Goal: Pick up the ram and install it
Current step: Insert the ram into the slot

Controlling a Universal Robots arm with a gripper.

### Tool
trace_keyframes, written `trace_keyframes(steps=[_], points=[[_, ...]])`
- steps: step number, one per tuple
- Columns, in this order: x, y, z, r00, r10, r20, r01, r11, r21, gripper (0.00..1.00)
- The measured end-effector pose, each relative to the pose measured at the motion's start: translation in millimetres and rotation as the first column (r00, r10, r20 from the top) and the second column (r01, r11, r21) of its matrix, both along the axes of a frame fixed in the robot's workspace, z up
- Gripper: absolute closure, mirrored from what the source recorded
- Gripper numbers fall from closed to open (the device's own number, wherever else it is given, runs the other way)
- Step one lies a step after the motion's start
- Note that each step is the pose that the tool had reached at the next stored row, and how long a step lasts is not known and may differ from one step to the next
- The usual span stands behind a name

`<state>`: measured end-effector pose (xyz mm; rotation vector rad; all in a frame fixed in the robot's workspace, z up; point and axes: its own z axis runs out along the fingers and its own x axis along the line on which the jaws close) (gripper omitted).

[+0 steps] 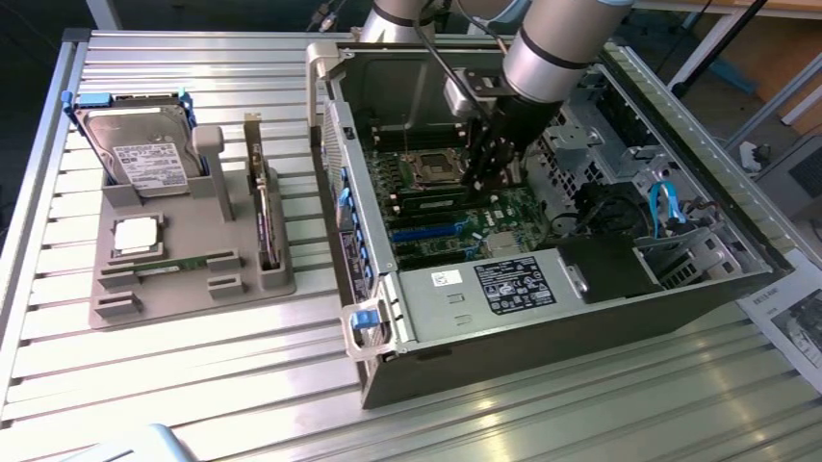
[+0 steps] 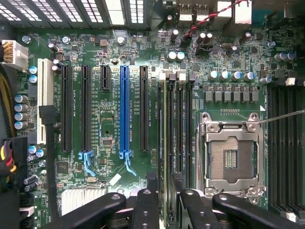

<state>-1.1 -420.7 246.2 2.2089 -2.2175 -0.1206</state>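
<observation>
Exterior view first: the arm (image 1: 552, 48) reaches down into the open computer case (image 1: 514, 358), which lies on the slatted table (image 1: 192, 395). The gripper (image 1: 491, 173) hangs just over the motherboard (image 1: 444, 226), beside the processor socket (image 1: 430, 166). Over on the exterior view's left sits the grey tray (image 1: 192, 300), well apart from the case. It holds the hard drive (image 1: 141, 149) standing at the back and the silver processor (image 1: 138, 236) in front of that. An upright circuit card (image 1: 261, 207) stands along the side nearer the case. And there's the ram (image 1: 184, 261), a thin green stick lying in a tray slot just in front of the processor, nowhere near the gripper.

On to the wrist view: we look straight down on the board. The gripper (image 2: 167, 195) has its black fingers (image 2: 145, 210) parted a little, with board showing through the gap and nothing clamped between them. They straddle the line of the memory slots (image 2: 178, 133), between the empty socket (image 2: 231, 157) and the blue expansion slot (image 2: 125, 109). A thin pale-green line runs along one memory slot. What it is, I can't tell.
</observation>
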Motion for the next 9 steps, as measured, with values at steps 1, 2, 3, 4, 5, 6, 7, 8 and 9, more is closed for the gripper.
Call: trace_keyframes(steps=[1, 2, 3, 4, 5, 6, 7, 8, 9], points=[[0.0, 0.0, 2.2, 1.0000, 0.000, 0.0000, 0.000, 1.0000, 0.0001, 0.75], [0.0, 0.0, 5.0, 1.0000, 0.000, 0.0000, 0.000, 1.0000, 0.0001, 0.75], [0.0, 0.0, 6.9, 1.0000, 0.000, 0.0001, 0.000, 1.0000, 0.0000, 0.75], [0.0, 0.0, 8.8, 1.0000, 0.000, 0.0000, 0.000, 1.0000, 0.0000, 0.75], [0.0, 0.0, 11.8, 1.0000, 0.000, 0.0000, 0.000, 1.0000, -0.0001, 0.75], [0.0, 0.0, 14.4, 1.0000, 0.000, 0.0000, 0.000, 1.0000, 0.0000, 0.75], [0.0, 0.0, 17.7, 1.0000, 0.000, 0.0000, 0.000, 1.0000, -0.0002, 0.75], [0.0, 0.1, 21.0, 1.0000, 0.000, 0.0000, 0.000, 1.0000, -0.0003, 0.75], [0.0, 0.1, 24.7, 1.0000, 0.000, 0.0000, 0.000, 1.0000, -0.0003, 0.75]])
